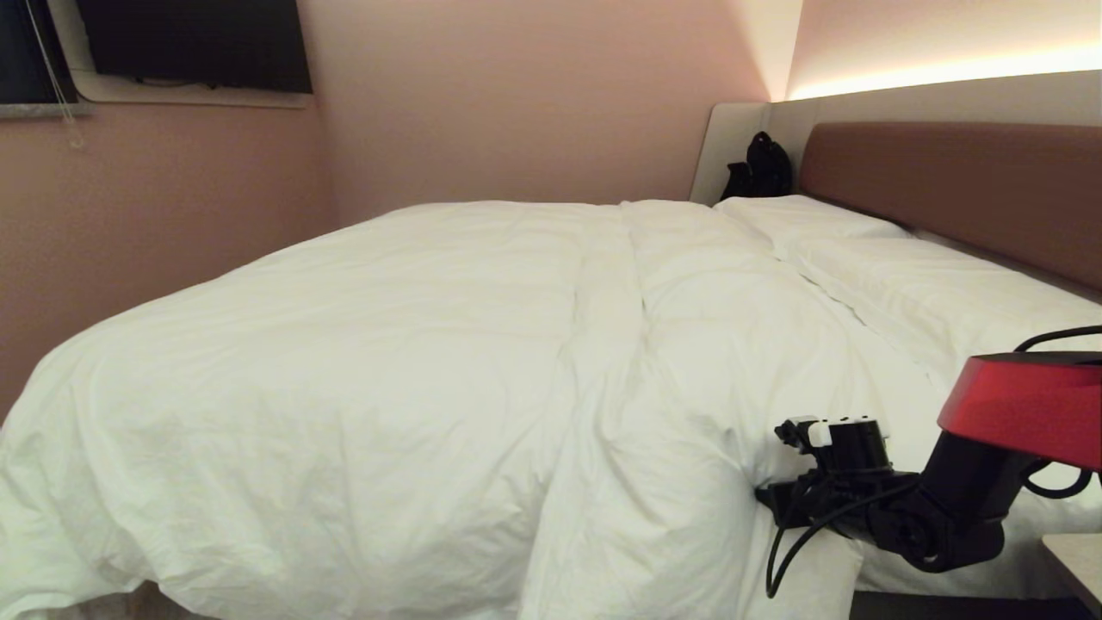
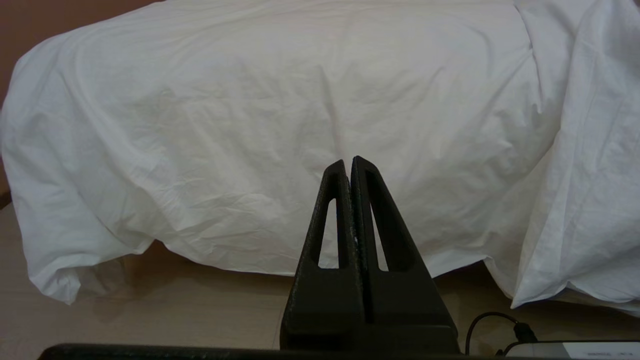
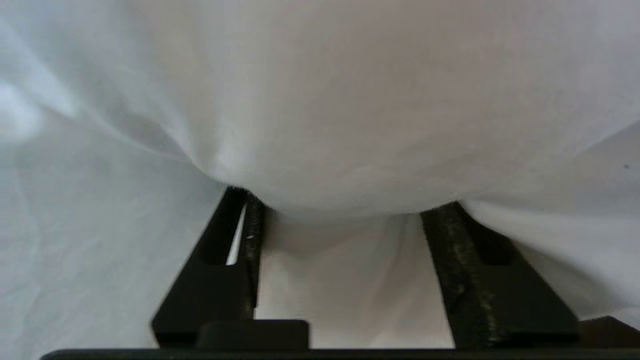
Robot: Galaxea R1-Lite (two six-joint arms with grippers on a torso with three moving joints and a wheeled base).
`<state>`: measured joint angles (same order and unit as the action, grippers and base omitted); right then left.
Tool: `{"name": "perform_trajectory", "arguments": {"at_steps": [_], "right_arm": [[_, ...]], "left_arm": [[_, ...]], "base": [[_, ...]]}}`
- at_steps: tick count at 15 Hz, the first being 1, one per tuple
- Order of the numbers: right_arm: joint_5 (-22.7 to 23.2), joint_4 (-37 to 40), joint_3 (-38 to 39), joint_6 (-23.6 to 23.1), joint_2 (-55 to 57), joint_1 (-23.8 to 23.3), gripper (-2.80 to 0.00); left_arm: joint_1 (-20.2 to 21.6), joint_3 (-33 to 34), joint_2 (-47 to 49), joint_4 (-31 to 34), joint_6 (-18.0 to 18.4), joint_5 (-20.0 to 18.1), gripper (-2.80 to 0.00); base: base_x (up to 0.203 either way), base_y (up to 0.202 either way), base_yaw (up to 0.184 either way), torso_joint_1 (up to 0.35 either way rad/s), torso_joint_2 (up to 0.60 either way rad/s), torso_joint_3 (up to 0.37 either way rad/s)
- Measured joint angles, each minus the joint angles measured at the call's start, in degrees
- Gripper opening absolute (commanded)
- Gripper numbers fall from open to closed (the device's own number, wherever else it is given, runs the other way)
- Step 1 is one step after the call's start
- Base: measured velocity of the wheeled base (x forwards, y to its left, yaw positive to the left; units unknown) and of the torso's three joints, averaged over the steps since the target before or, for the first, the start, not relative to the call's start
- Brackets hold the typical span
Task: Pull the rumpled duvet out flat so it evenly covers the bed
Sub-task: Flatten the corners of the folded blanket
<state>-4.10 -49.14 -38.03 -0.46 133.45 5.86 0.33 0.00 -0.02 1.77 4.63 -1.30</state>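
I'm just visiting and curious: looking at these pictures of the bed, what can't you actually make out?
- Right hand fingertips: in the right wrist view the duvet bulges over them, so whether it is gripped cannot be told.
- Head view: the right hand is buried in a duvet fold.
- Mattress of the bed: hidden under the duvet and pillows.
- Black object by the headboard: too small and dark to identify.
- Left hand: seen only in its own wrist view.
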Motion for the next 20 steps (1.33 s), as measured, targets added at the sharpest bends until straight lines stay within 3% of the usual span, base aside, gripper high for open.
{"name": "perform_trajectory", "arguments": {"at_steps": [20], "right_arm": [[0.8, 0.5, 11.9, 2.9, -16.4, -2.2, -2.8]], "left_arm": [[0.0, 0.0, 0.0, 0.0, 0.0, 0.0, -2.8]], "base": [[0.0, 0.0, 0.0, 0.0, 0.0, 0.0]]}}
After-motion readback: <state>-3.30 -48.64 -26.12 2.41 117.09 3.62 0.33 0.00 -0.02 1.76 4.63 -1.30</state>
